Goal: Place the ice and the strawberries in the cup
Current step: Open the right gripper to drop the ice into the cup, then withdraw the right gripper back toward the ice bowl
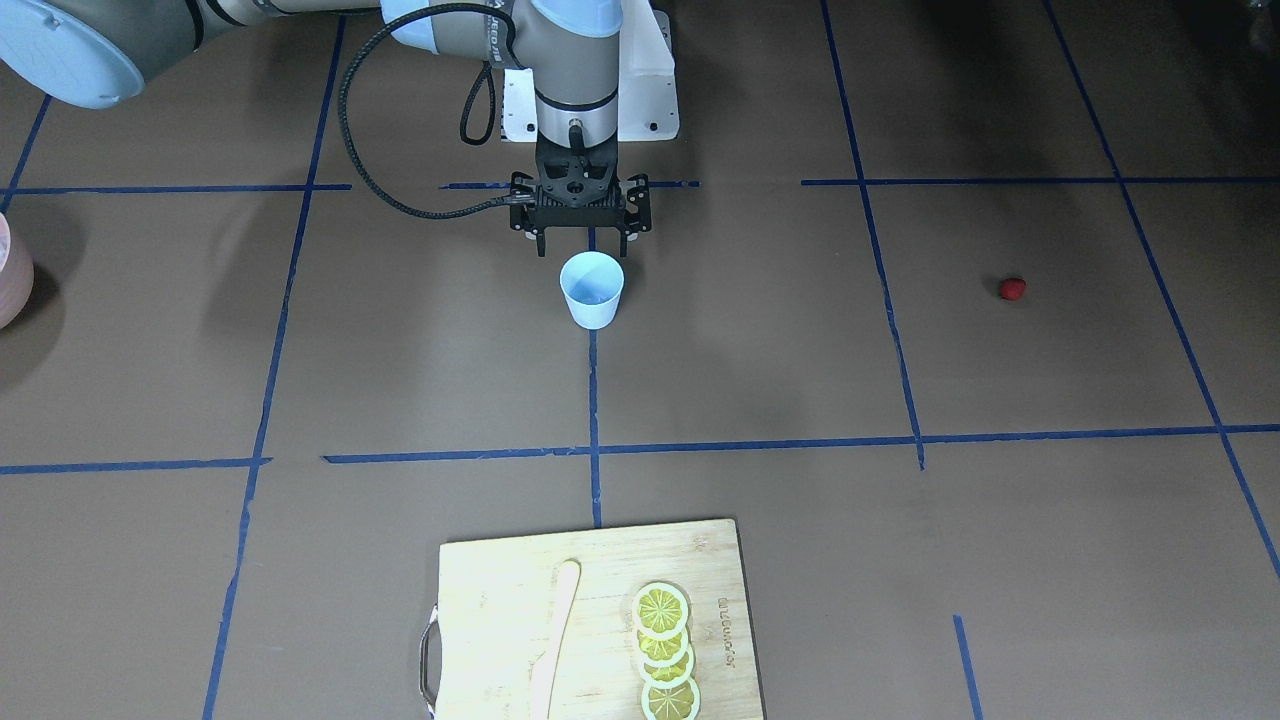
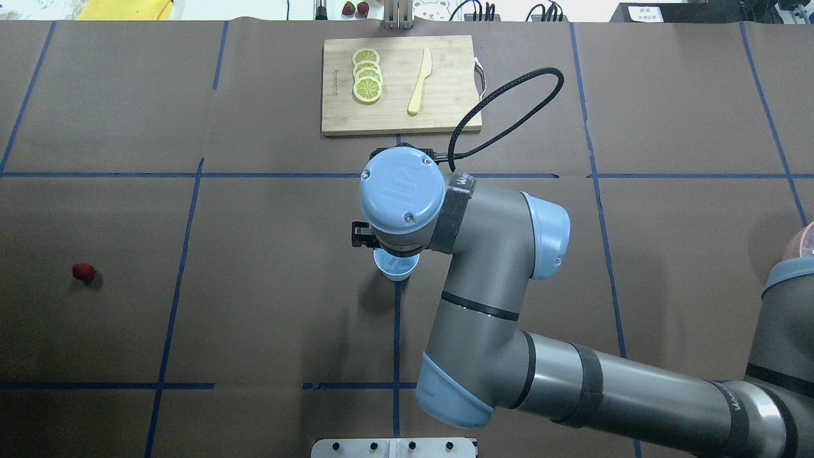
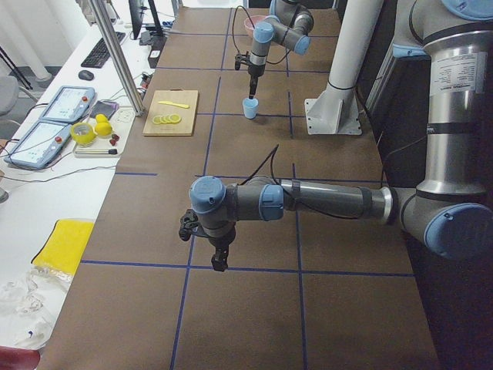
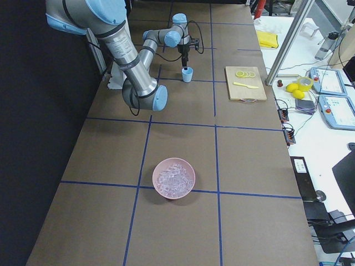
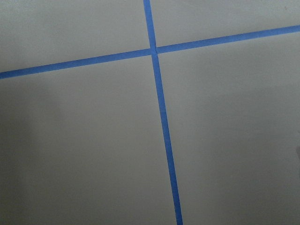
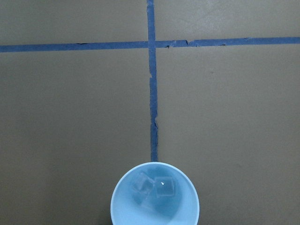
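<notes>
The pale blue cup (image 1: 592,288) stands upright at the table's middle, and the right wrist view (image 6: 154,194) shows two ice cubes (image 6: 161,187) inside it. My right gripper (image 1: 588,245) hangs just above and behind the cup, open and empty. More ice (image 4: 173,177) fills a pink bowl (image 4: 158,185). The dark-red strawberry (image 1: 1013,289) lies alone on the table far to my left, also in the overhead view (image 2: 82,272). My left gripper (image 3: 220,262) points down over bare table near my left end; it is open.
A wooden cutting board (image 1: 500,580) with lemon slices (image 1: 665,650) and a pale knife (image 1: 555,640) sits on the far side. The pink bowl also shows at my right edge (image 1: 10,270). Blue tape lines cross the brown table.
</notes>
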Robot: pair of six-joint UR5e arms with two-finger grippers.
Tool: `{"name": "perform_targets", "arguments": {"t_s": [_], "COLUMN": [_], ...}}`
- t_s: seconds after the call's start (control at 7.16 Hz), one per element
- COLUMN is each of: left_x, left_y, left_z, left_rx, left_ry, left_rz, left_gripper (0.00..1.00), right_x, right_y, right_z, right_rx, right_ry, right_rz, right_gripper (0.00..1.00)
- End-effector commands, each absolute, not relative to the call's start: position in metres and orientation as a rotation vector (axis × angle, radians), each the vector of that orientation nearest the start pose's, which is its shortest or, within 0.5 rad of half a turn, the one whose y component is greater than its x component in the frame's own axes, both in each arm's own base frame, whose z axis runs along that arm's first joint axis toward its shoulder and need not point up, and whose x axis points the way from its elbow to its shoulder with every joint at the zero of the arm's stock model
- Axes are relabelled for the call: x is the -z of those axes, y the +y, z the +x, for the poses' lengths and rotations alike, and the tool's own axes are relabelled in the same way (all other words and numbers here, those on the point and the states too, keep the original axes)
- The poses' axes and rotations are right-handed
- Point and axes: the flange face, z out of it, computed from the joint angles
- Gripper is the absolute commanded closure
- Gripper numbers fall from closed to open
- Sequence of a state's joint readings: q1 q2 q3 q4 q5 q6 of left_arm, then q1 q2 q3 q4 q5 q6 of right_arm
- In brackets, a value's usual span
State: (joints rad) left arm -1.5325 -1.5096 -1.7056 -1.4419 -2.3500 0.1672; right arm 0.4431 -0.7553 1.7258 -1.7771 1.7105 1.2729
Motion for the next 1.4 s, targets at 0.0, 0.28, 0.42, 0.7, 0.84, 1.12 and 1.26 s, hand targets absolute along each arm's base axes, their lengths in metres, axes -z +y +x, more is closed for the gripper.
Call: {"name": "perform_targets", "arguments": {"t_s": [0.0, 0.28, 0.42, 0.7, 0.84, 1.12, 1.26], "left_x": [-0.636, -0.636, -0.636, -0.635, -0.635, -0.635, -0.634], "left_y": [-0.463, -0.463, -0.463, -0.464, -0.464, -0.464, -0.464], "left_z": [-0.046, -0.046, -0.046, -0.043, -0.042, -0.038, -0.038], "left_rx": [-0.171, -0.172, -0.172, -0.179, -0.181, -0.188, -0.189], "left_ry": [0.782, 0.781, 0.781, 0.782, 0.782, 0.782, 0.782], "left_rz": [-0.004, -0.007, -0.007, -0.006, -0.005, -0.008, -0.005], "left_gripper": [0.00, 0.00, 0.00, 0.00, 0.00, 0.00, 0.00], "right_x": [-0.172, -0.237, -0.272, -0.359, -0.407, -0.474, -0.501], "right_y": [-0.433, -0.466, -0.476, -0.489, -0.484, -0.462, -0.449], "right_z": [-0.484, -0.376, -0.332, -0.226, -0.179, -0.101, -0.074], "right_rx": [-0.002, 0.174, 0.228, 0.316, 0.355, 0.425, 0.463], "right_ry": [-0.766, -0.761, -0.744, -0.761, -0.775, -0.762, -0.746], "right_rz": [0.147, 0.174, 0.175, 0.169, 0.191, 0.206, 0.206], "right_gripper": [0.01, 0.01, 0.01, 0.01, 0.01, 0.01, 0.01]}}
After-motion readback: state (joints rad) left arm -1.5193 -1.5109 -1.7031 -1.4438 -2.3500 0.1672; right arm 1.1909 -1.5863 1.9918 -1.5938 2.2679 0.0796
